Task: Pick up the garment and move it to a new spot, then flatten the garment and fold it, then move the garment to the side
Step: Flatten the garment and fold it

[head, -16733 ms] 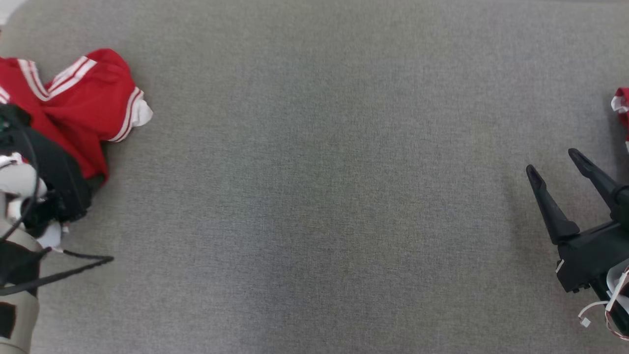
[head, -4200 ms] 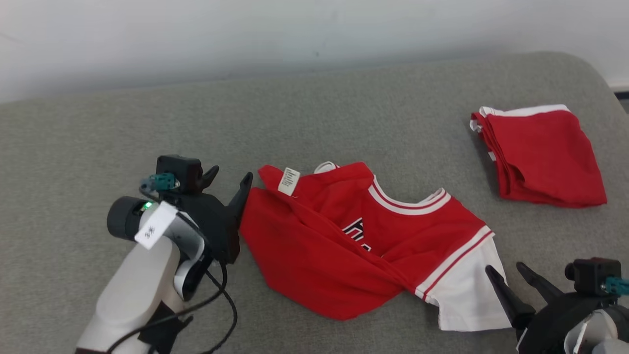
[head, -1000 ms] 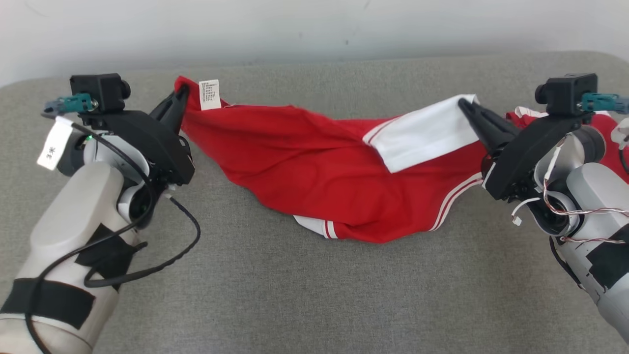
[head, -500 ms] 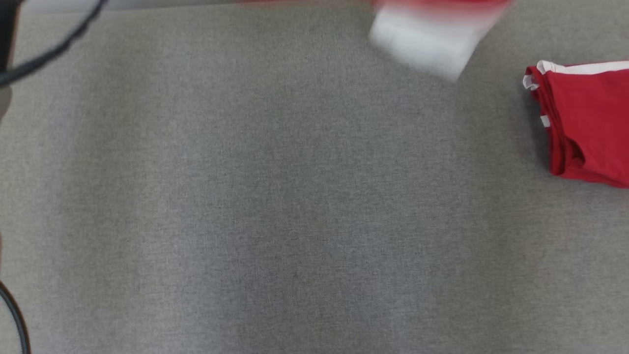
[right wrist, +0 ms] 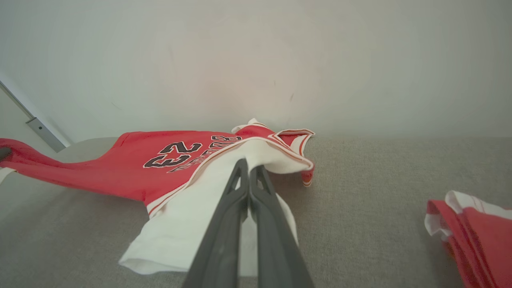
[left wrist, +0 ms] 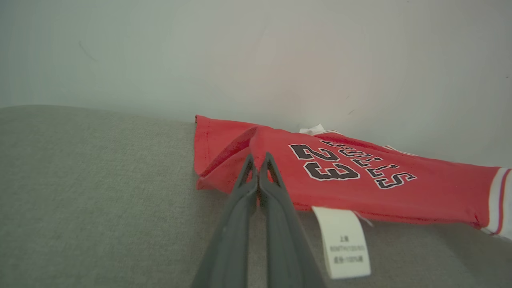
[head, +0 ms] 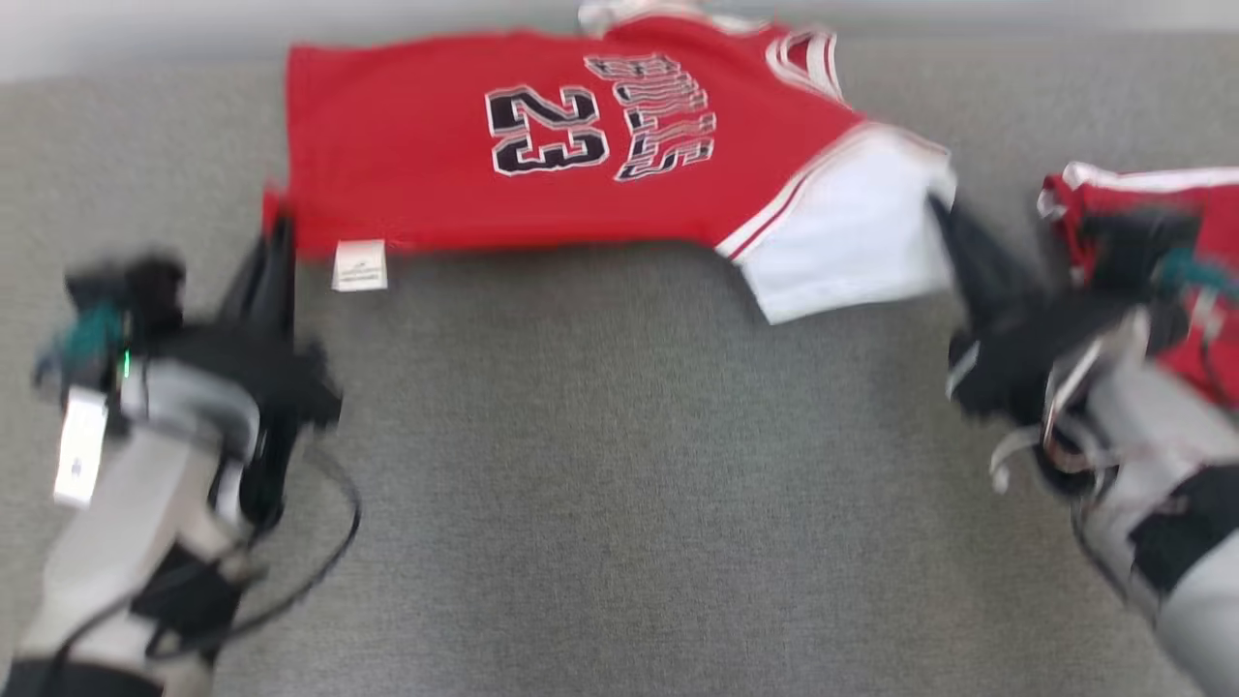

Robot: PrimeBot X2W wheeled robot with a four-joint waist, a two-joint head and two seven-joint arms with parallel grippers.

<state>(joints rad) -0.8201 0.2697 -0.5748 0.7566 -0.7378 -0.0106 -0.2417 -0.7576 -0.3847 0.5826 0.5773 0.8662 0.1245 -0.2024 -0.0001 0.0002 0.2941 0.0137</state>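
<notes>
The garment (head: 542, 145), a red jersey with the number 23 and white sleeves, is stretched out above the grey surface (head: 600, 503) near its far edge. My left gripper (head: 276, 227) is shut on its red hem corner, close to a white care label (head: 359, 265). In the left wrist view the left gripper (left wrist: 258, 160) pinches a raised fold of the garment (left wrist: 360, 176). My right gripper (head: 944, 218) is shut on the white sleeve. In the right wrist view the right gripper (right wrist: 248, 166) grips the garment (right wrist: 168, 164) at the sleeve (right wrist: 208, 212).
A second red garment (head: 1152, 261), folded, lies at the right edge behind my right arm, and shows as the folded garment (right wrist: 472, 232) in the right wrist view. A pale wall (left wrist: 256, 56) rises just beyond the far edge of the surface.
The head camera has swung, so the whole picture shifted. The jersey, mostly out of sight at the top edge a second ago, now hangs spread with its number showing. Both grippers still hold it.
</notes>
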